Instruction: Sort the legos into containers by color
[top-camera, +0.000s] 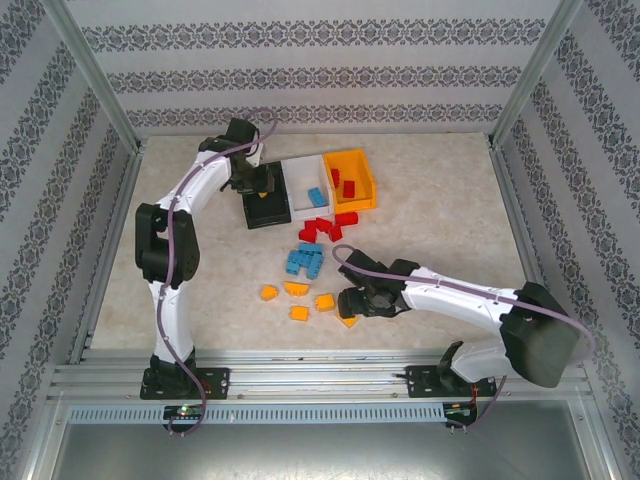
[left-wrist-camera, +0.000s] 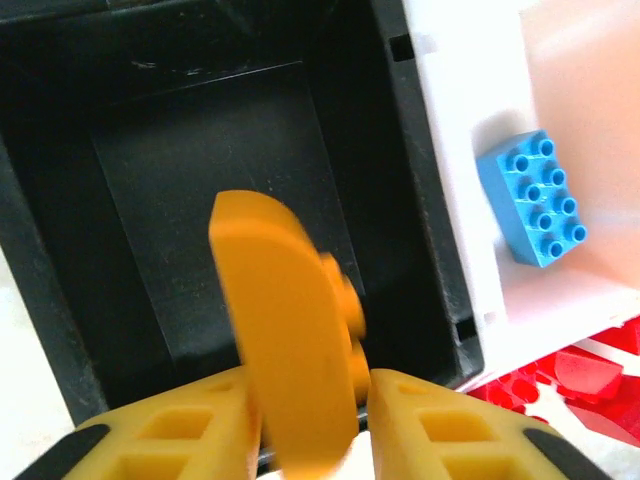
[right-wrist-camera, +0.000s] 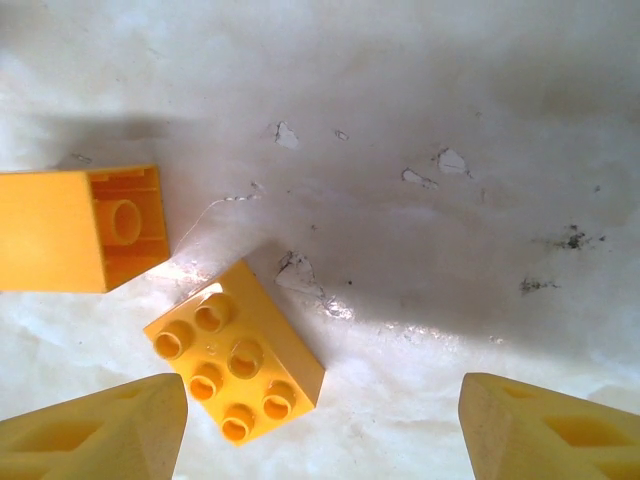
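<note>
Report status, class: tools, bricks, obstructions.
Left tool shut on curved orange brick over black bin. Right tool open above studded orange brick. No obstruction seen.

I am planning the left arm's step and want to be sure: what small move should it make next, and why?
Probably open the left gripper to release. It is shut on an orange brick hanging over the black bin; a blue brick lies in the white bin, red bricks in the orange bin.

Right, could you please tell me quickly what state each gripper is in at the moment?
Left gripper: closed on a curved orange-yellow brick, above the black bin.
Right gripper: open, over a studs-up orange-yellow brick on the table.
</note>
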